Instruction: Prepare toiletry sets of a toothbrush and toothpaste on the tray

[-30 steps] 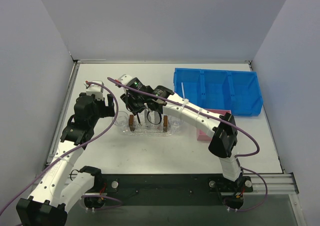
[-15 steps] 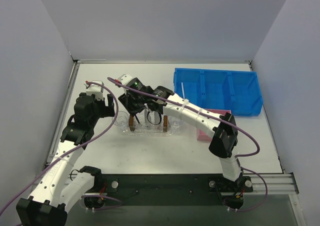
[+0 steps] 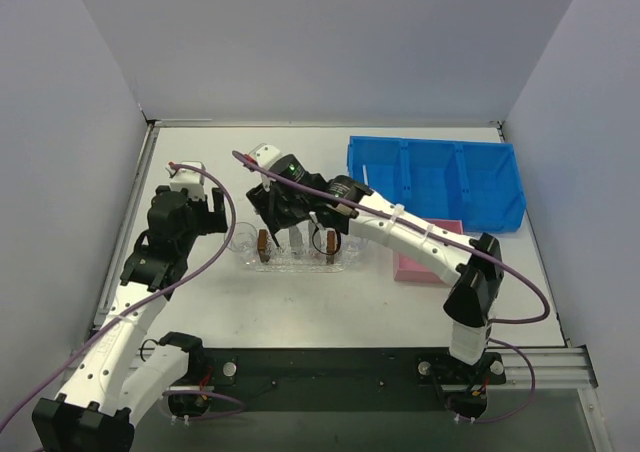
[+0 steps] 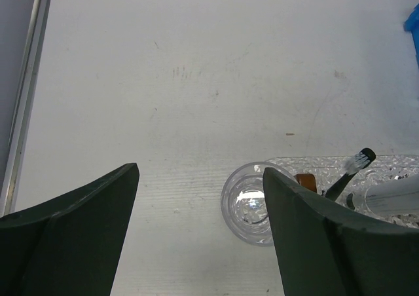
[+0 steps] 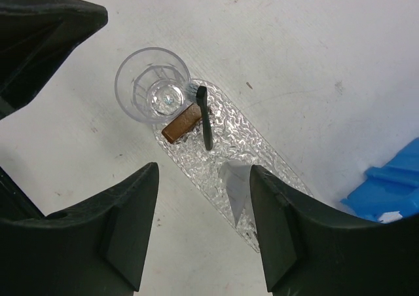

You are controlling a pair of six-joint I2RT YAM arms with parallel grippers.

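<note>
The clear textured tray (image 5: 265, 148) lies under my right gripper (image 5: 203, 243), which is open and empty above it. On the tray lie a black toothbrush (image 5: 205, 116) and a silvery-white toothpaste tube (image 5: 237, 188), the tube between my fingers and below them. In the top view the right gripper (image 3: 288, 230) hovers over the tray (image 3: 300, 260). A white toothbrush (image 3: 366, 180) lies in the blue bin (image 3: 435, 182). My left gripper (image 4: 200, 237) is open and empty, just left of the tray's left end (image 4: 393, 168). The second tube lies on the tray, right of the first.
A clear cup (image 4: 247, 204) stands at the tray's left end, beside a small brown block (image 5: 181, 123). Another brown block (image 3: 330, 243) sits on the tray's right part. A pink box (image 3: 425, 262) lies right of the tray, in front of the blue bin.
My right arm has shifted right and back, its gripper drawing up from the tray. The left arm has not moved.
</note>
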